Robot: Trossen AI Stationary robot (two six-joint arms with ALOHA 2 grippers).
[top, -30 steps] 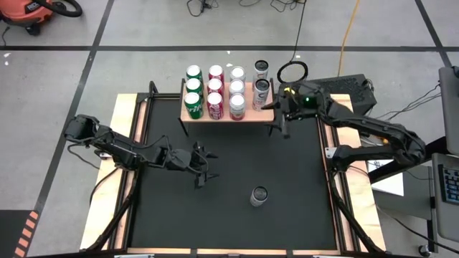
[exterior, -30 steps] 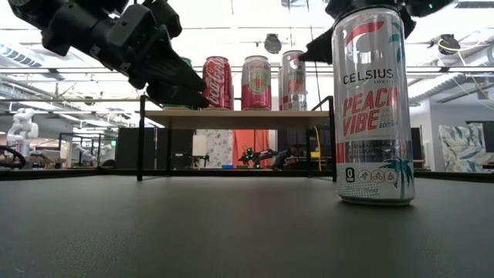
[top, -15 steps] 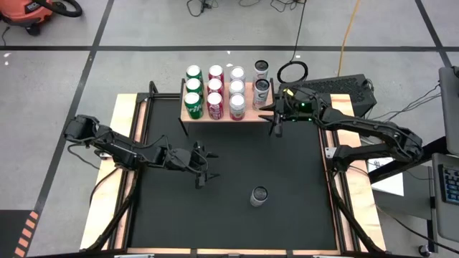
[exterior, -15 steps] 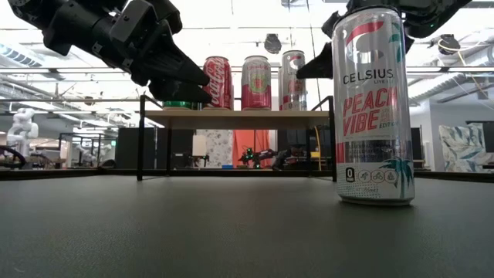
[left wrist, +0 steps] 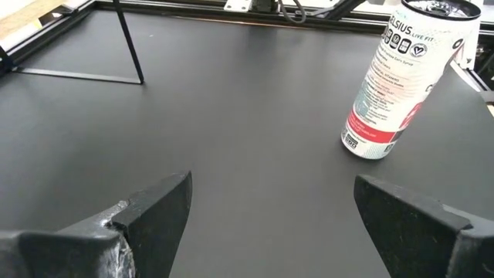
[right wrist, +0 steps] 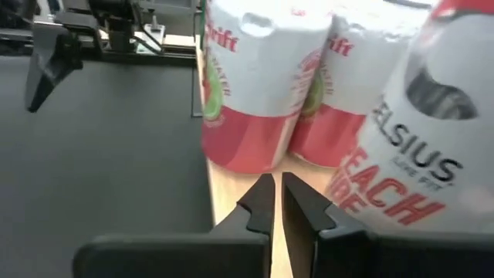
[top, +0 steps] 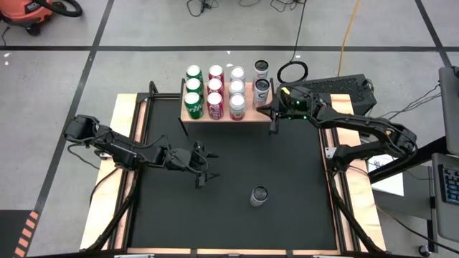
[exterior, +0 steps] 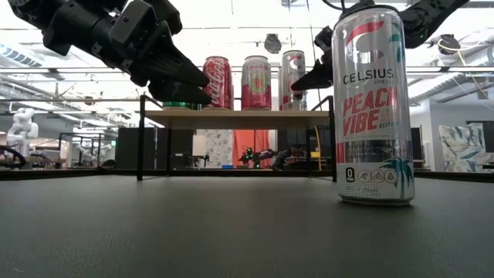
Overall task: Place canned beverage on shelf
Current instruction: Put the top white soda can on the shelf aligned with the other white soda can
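Note:
The shelf [top: 246, 117] stands at the mat's far edge with several cans in rows on its wood top. A Celsius can [top: 261, 93] stands at its right end. Another Celsius can [top: 259, 195] stands upright on the mat, toward the near edge. My right gripper [top: 272, 122] is shut with nothing between its fingers. It hovers by the shelf's near right corner, its tips [right wrist: 272, 193] over the wood just short of the cans. My left gripper [top: 206, 172] waits open above the mat's middle left, facing the loose can [left wrist: 401, 77].
The black mat [top: 237, 215] lies in a wood-edged frame, with bare room between the shelf and the loose can. A coiled cable [top: 292, 71] and a dark box [top: 337, 86] lie beyond the table's far right corner.
My right gripper has shut its fingers. It has sunk and drifted toward the shelf's near right corner, tipping a little downward. The cans on the shelf stand as before.

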